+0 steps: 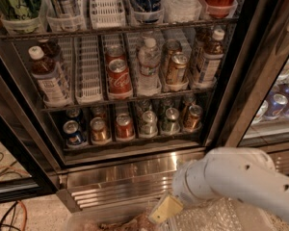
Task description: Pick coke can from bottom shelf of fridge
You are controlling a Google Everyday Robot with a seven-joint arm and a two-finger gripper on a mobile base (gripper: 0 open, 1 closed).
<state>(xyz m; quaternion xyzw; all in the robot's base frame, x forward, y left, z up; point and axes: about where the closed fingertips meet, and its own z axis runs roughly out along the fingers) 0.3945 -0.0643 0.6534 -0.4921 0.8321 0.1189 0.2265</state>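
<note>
The coke can point(124, 126) is a small red can with a silver top. It stands upright in a lane tray on the bottom shelf point(135, 142) of the fridge point(246, 76), third from the left. A blue Pepsi can point(74, 133) and a gold-orange can point(100, 130) stand to its left. Silver-green cans point(148, 124) stand to its right. My gripper point(164, 209) hangs low in front of the ribbed steel base point(120, 177), below and to the right of the coke can and well apart from it. The white arm point(236, 179) fills the lower right.
The middle rack holds bottles point(48, 78), a taller red Coke can point(119, 75) and a brown can point(176, 67). Clear plastic bins point(106, 219) with bubble wrap point(216, 215) sit on the floor under the gripper. A second door at the right shows Pepsi cans point(278, 105). Cables point(7, 211) lie at the lower left.
</note>
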